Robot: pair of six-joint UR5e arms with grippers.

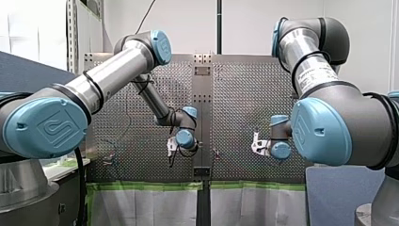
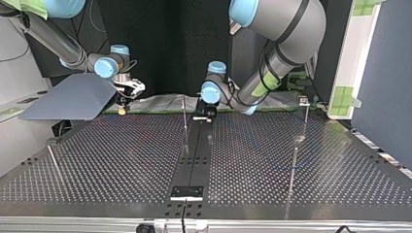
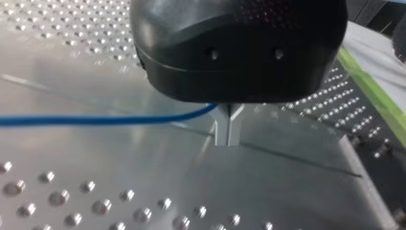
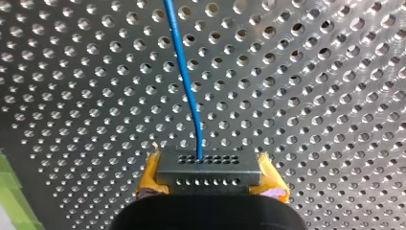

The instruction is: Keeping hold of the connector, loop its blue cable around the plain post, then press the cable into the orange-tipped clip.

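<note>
At the top view's ten o'clock, keep the right gripper clamped on the connector; left gripper pinches blue cable; guide gently.

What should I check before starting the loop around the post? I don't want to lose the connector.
1. Connector clamped between the right gripper's yellow-padded jaws: ok.
2. Blue cable leaves the connector unkinked: ok.
3. Left gripper's jaws shut on the blue cable: ok.
4. Cable's route past the thin post: cannot tell, too faint in the top view.
</note>
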